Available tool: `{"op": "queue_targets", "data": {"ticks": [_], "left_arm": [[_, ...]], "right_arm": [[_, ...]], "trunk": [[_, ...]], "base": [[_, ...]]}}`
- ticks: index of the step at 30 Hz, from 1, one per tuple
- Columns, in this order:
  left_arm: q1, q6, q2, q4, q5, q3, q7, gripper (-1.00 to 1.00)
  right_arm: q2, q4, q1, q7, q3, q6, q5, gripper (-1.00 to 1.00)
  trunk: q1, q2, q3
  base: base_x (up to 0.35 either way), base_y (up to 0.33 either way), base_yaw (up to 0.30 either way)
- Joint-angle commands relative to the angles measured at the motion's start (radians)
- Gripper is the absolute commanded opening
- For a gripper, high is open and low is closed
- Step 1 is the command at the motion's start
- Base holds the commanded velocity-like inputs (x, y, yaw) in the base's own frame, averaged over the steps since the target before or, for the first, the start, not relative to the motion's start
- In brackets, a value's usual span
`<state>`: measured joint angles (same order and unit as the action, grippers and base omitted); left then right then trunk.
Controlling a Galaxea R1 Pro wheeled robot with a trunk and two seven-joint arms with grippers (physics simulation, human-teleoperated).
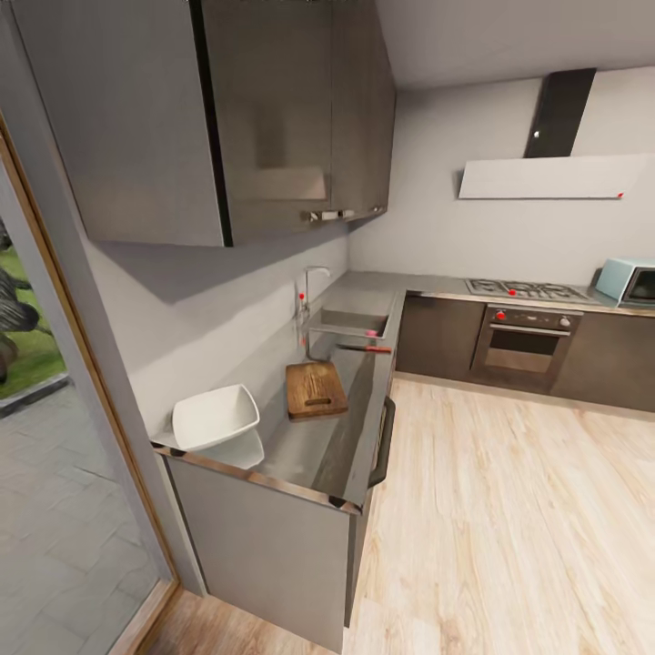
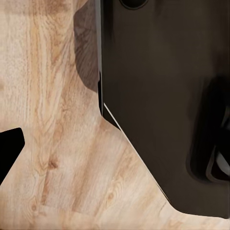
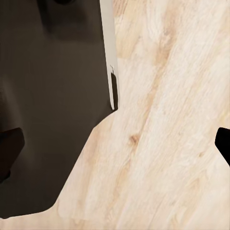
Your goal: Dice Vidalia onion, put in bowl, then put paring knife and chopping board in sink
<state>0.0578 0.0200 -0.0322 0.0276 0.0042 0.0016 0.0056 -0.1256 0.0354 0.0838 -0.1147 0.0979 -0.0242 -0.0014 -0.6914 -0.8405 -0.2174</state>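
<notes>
Ahead at the left runs the glossy grey countertop (image 1: 318, 450). A white squarish bowl (image 1: 216, 417) stands at its near left end. Beyond it lies the dark brown chopping board (image 1: 316, 389), handle slot toward me. The red-handled paring knife (image 1: 368, 347) lies between the board and the steel sink (image 1: 350, 323), which has a chrome tap (image 1: 309, 282). The onion is hidden from here. My left gripper (image 2: 115, 148) and right gripper (image 3: 115, 146) hang open over the wood floor beside my dark base, holding nothing.
Glossy dark upper cabinets (image 1: 227, 118) overhang the counter. An oven (image 1: 526, 346) with a hob, a range hood and a teal microwave (image 1: 628, 282) line the back wall. A glass door (image 1: 36, 382) is at the left. Light wood floor (image 1: 509, 509) spreads to the right.
</notes>
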Motion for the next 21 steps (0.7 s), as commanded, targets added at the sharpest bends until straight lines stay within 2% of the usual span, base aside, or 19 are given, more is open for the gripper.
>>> {"op": "queue_targets", "data": {"ticks": [1, 9, 21], "left_arm": [[0.000, 0.001, 0.000, 0.002, 0.000, 0.000, 0.001, 1.00], [0.000, 0.001, 0.000, 0.002, 0.000, 0.000, 0.001, 1.00], [0.000, 0.001, 0.000, 0.002, 0.000, 0.000, 0.001, 1.00]], "right_arm": [[0.000, 0.001, 0.001, -0.005, 0.008, -0.001, 0.000, 1.00], [0.001, 0.001, 0.001, -0.005, 0.008, -0.002, 0.000, 1.00], [0.002, 0.001, 0.001, -0.005, 0.008, -0.002, 0.000, 1.00]], "trunk": [[0.004, 0.007, 0.002], [0.034, 0.063, 0.027], [0.080, 0.147, 0.065]], "base": [[0.000, 0.000, 0.000], [0.064, 0.000, 0.000], [0.175, 0.000, 0.000]]}}
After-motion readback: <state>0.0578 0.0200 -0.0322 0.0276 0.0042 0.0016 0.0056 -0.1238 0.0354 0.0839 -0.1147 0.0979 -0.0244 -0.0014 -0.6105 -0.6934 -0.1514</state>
